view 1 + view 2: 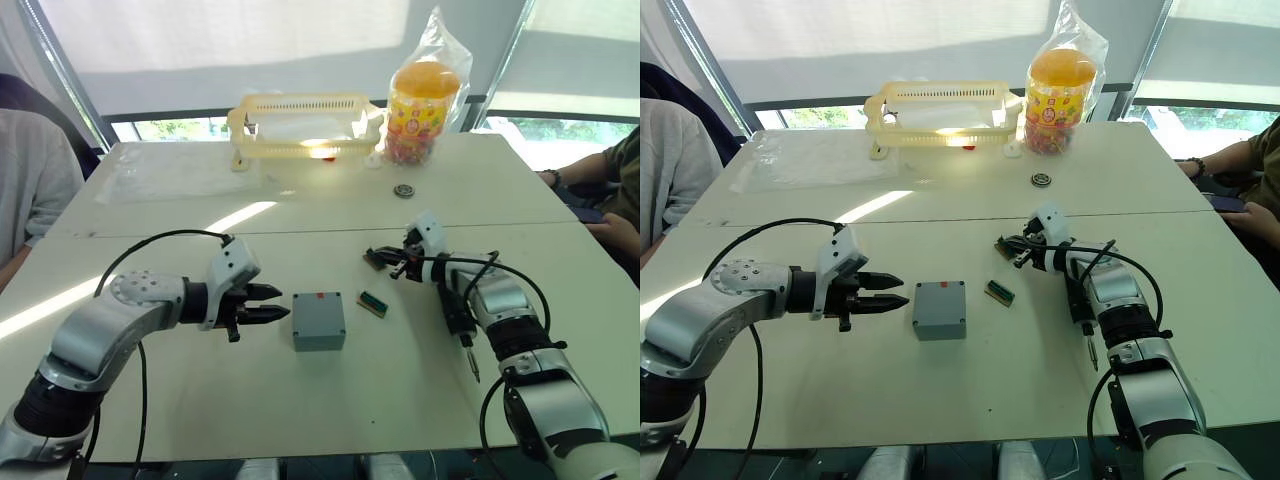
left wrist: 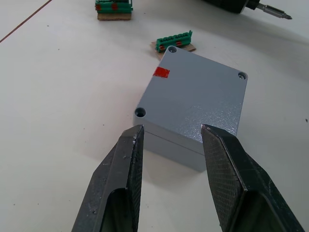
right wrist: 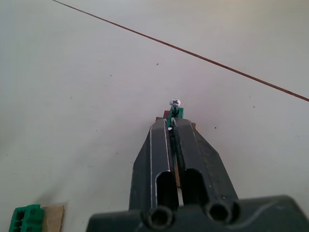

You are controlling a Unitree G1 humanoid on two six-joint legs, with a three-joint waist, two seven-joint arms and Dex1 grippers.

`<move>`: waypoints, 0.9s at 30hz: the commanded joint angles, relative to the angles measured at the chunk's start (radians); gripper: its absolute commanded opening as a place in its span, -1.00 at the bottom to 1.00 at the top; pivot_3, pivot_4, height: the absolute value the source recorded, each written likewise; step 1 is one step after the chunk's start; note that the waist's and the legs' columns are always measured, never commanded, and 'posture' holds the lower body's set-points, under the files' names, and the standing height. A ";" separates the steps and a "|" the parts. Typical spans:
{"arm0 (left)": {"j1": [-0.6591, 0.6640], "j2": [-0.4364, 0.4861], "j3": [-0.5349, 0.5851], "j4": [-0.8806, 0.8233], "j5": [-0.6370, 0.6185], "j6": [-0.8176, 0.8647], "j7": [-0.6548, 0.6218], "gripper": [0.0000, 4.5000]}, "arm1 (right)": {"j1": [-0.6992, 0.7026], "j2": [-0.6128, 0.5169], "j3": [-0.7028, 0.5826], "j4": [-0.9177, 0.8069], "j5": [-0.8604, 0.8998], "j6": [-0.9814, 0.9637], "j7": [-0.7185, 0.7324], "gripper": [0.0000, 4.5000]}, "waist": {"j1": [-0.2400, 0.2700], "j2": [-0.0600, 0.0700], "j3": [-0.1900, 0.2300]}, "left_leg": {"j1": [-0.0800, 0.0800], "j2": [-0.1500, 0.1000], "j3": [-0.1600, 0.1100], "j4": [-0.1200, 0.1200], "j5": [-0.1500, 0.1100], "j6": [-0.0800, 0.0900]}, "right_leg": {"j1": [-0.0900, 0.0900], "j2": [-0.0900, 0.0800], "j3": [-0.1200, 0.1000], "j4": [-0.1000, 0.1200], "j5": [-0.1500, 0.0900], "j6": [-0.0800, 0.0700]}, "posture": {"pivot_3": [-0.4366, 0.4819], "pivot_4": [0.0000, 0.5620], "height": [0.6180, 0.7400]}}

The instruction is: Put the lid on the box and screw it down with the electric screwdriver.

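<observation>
Box [image 1: 319,321] sits on the desk [image 1: 200,400] with the lid [image 2: 195,96] already seated on it, just ahead of the left gripper [image 1: 264,304], whose jaws stand narrowly parted and empty. It looks rigid, light and smooth-sided, so best steadied across two opposite side walls. The right gripper [image 3: 173,126] is clamped on a small screw at a green terminal piece [image 3: 175,112], with the electric screwdriver [image 1: 457,320] lying beside that arm.

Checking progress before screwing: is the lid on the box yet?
On: the lid sits flush on the box, corner holes still empty.
</observation>
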 commanded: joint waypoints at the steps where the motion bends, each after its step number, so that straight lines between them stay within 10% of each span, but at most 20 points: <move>1: 0.000 0.006 -0.009 -0.003 0.005 -0.022 -0.005 -0.17 | -0.009 0.000 -0.030 -0.028 0.002 -0.013 -0.004 -0.99 | 0.000 0.000 0.000 | 0.000 0.000 0.000 0.000 0.000 0.000 | 0.000 0.000 0.000 0.000 0.000 0.000 | -0.05 -0.47 1.00; 27: 0.007 0.013 -0.027 0.006 0.003 -0.053 -0.017 -0.17 | 0.060 -0.017 -0.141 -0.263 0.104 0.062 -0.017 -0.99 | 0.002 0.000 0.000 | 0.000 0.000 0.000 0.000 0.000 0.000 | 0.000 0.000 0.000 0.000 0.000 0.000 | -0.05 -0.47 1.00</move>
